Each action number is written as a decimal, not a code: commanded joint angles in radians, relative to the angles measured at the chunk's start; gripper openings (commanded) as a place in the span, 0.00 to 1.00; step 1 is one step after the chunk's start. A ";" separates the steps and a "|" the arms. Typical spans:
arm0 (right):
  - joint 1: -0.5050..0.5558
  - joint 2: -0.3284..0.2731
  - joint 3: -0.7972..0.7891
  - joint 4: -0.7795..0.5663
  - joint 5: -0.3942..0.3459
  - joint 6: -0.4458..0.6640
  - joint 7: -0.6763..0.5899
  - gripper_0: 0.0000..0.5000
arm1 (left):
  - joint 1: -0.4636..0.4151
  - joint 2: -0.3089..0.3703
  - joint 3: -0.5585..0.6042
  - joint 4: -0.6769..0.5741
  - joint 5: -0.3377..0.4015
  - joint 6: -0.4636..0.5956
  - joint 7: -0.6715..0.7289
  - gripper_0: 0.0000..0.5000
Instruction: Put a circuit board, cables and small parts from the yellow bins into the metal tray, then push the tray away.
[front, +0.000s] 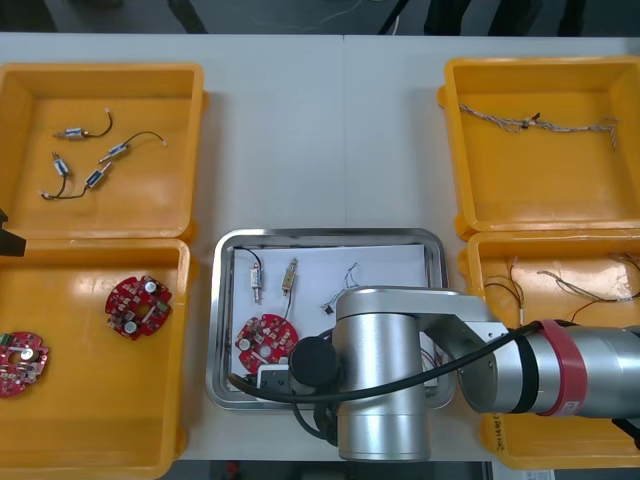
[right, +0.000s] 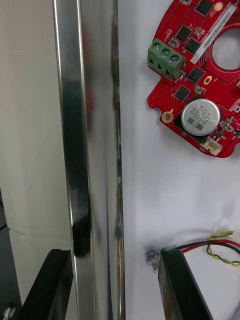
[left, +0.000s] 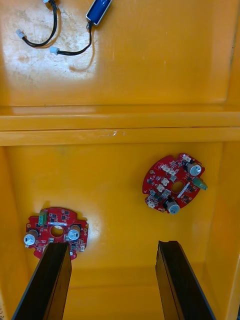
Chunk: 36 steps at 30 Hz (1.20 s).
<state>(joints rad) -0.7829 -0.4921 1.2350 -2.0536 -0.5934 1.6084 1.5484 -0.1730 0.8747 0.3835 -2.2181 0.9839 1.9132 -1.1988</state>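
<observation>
Right fingers spread, straddling metal tray rim; left fingers spread above yellow bin.

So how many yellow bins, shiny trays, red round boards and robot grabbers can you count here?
Yellow bins: 4
Metal tray: 1
Red circuit boards: 3, two in a left bin, one in the tray
Grippers: 2, left gripper open over that bin, right gripper open astride the tray's rim
Total: 10
</observation>
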 joint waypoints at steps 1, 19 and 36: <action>-0.029 0.038 0.024 0.009 0.014 -0.019 -0.041 1.00 | 0.015 0.047 0.029 -0.026 0.007 0.007 -0.051 1.00; -0.027 0.047 0.090 0.006 0.083 -0.027 -0.111 1.00 | 0.015 0.047 0.029 -0.026 0.007 0.007 -0.051 1.00; -0.027 0.053 0.090 -0.050 0.093 -0.007 -0.133 1.00 | 0.015 0.047 0.029 -0.026 0.007 0.007 -0.051 1.00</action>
<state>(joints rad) -0.7847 -0.4658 1.3138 -2.0604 -0.5087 1.5921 1.4444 -0.1730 0.8749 0.3835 -2.2183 0.9839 1.9132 -1.1988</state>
